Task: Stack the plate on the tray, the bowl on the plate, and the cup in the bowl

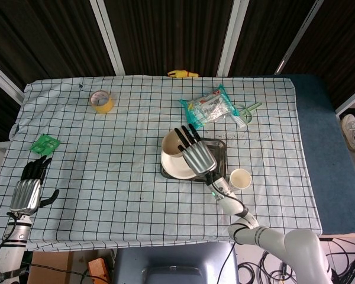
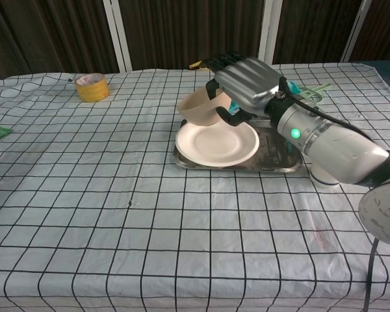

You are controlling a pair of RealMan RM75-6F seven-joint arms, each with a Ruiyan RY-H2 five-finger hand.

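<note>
My right hand (image 1: 194, 151) (image 2: 246, 81) grips the beige bowl (image 1: 171, 144) (image 2: 199, 108) by its rim and holds it tilted in the air, just above the far side of the white plate (image 1: 176, 166) (image 2: 217, 143). That plate lies on the left part of the metal tray (image 1: 217, 160) (image 2: 273, 158). The paper cup (image 1: 240, 178) (image 2: 324, 174) stands on the cloth just right of the tray. My left hand (image 1: 27, 187) hovers at the table's near left edge with nothing in it, fingers apart; the chest view does not show it.
A yellow tape roll (image 1: 102, 101) (image 2: 91, 86) sits at the far left, a green packet (image 1: 45, 144) at the left edge. A teal snack bag (image 1: 208, 107) (image 2: 256, 83) and green brush (image 1: 246, 110) lie behind the tray, a yellow toy (image 1: 183, 74) at the far edge.
</note>
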